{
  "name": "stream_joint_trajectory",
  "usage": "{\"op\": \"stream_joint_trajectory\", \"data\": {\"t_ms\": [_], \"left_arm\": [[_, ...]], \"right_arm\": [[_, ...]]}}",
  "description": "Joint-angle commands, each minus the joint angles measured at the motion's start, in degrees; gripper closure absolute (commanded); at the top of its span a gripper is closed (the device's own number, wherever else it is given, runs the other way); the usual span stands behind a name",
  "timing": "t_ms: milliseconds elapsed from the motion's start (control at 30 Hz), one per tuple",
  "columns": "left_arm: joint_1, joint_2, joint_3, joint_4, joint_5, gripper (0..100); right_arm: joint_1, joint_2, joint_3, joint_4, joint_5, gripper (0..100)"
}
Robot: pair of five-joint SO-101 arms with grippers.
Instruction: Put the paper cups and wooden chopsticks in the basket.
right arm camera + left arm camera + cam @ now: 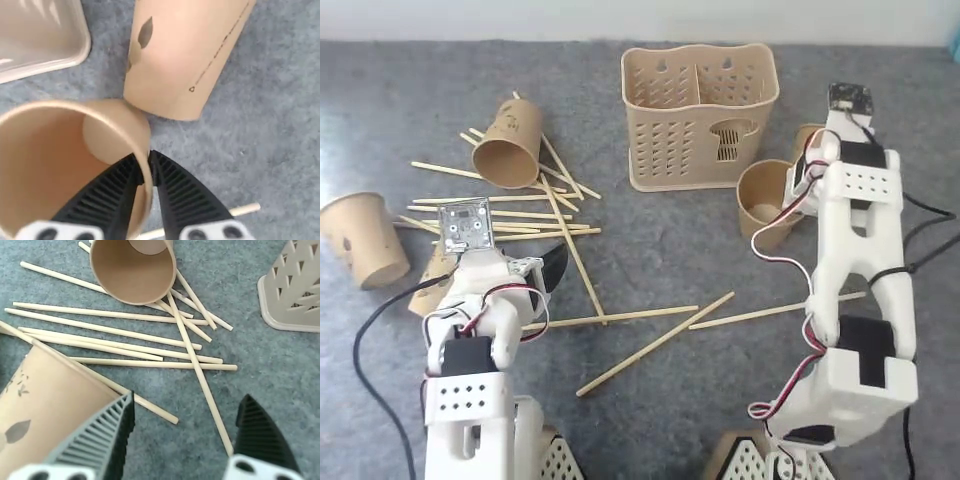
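My left arm (485, 340) is extended forward and held low, wrist pitched down. My left gripper (182, 432) is spread wide, jaws well apart. My right arm (860, 240) is stretched forward. My right gripper (145, 167) is clamped on a cup (50, 165) rim, one jaw inside, one outside.

Each paper cup (507, 150) is kraft brown with darker leaf prints; the wooden chopsticks (610, 318) are pale blond. The basket (700, 115) is beige, patterned with rows of small slots. The table covering (650, 250) is mottled grey. The arms (865, 230) are white; the right gripper (144, 156) is ribbed black.
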Motion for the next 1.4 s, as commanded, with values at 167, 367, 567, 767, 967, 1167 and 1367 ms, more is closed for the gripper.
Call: {"op": "stream_joint_trajectory", "data": {"t_ms": [167,367,567,767,967,1167,1367], "left_arm": [[0.44,0.18,-0.31,-2.02,0.44,69],[0.53,0.18,-0.31,-2.02,0.44,69],[0.53,0.26,-0.31,-2.02,0.35,69],[0.53,0.35,-0.22,-2.02,0.35,69],[0.53,0.09,1.36,-4.22,0.35,69],[0.53,0.09,1.45,-4.31,0.35,69],[0.53,0.09,1.45,-4.31,0.35,69]], "right_arm": [[-0.40,-0.92,-25.93,22.99,-0.18,99.1],[-0.92,-1.54,-46.68,30.20,0.26,99.1],[-3.38,-4.18,-53.45,30.11,2.81,99.1],[-6.20,-4.70,-57.05,23.78,2.81,99.1],[-6.20,-2.95,-57.05,14.11,2.37,99.1],[-7.34,4.09,-57.14,6.90,2.37,99.1],[-10.33,9.71,-57.23,6.64,0.70,99.1]]}}
